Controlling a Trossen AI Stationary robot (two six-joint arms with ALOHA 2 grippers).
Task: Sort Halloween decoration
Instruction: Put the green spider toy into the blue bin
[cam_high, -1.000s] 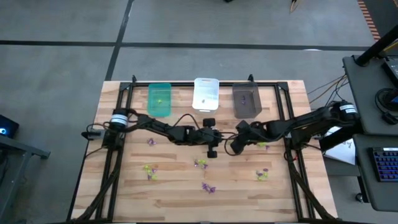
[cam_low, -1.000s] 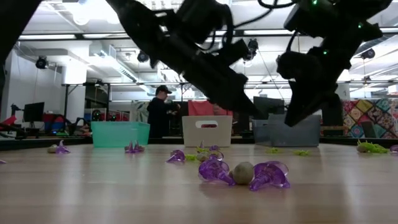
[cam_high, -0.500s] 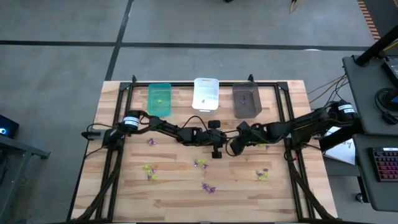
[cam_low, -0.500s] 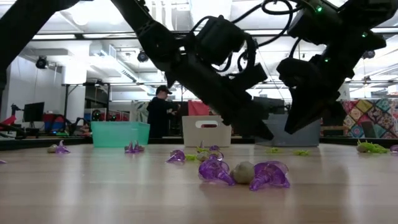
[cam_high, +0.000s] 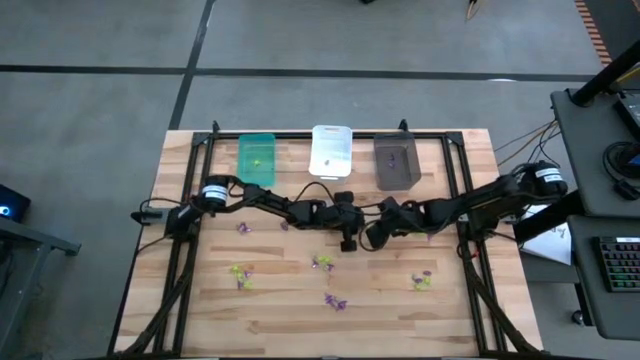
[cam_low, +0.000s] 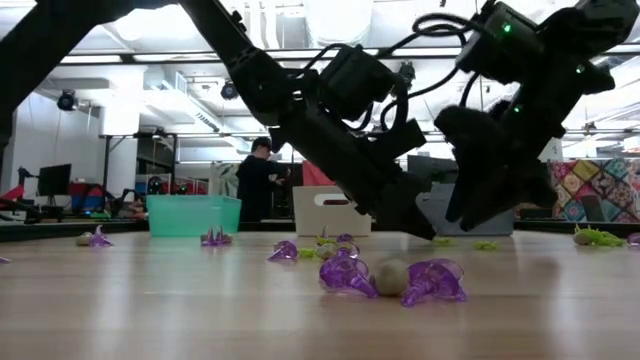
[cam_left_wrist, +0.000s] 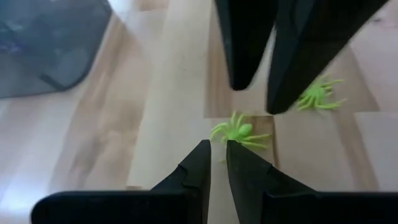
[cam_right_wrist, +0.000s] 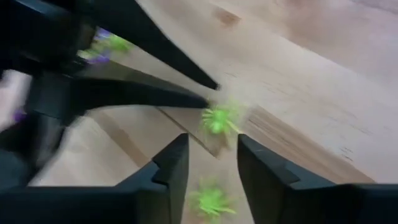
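Two yellow-green spider trinkets lie on the wooden table between my grippers. One spider (cam_left_wrist: 240, 132) lies just ahead of my left gripper (cam_left_wrist: 216, 163), whose fingers are shut to a thin slit with nothing in it. The other spider (cam_right_wrist: 209, 200) lies between the spread fingers of my open right gripper (cam_right_wrist: 211, 163); I see no touch. Both grippers hang low at the table's middle, tips toward each other: the left gripper (cam_high: 347, 241), the right gripper (cam_high: 374, 238).
Along the far edge stand a green bin (cam_high: 256, 158), a white bin (cam_high: 331, 150) and a dark grey bin (cam_high: 396, 162). Purple trinkets (cam_high: 335, 301) and yellow-green ones (cam_high: 240, 272) are scattered on the near half. A person stands in the room beyond the table.
My left gripper has come down toward the table and a little toward its right edge, staying shut. My right gripper has also sunk toward the table, and its fingers have opened over a green spider.
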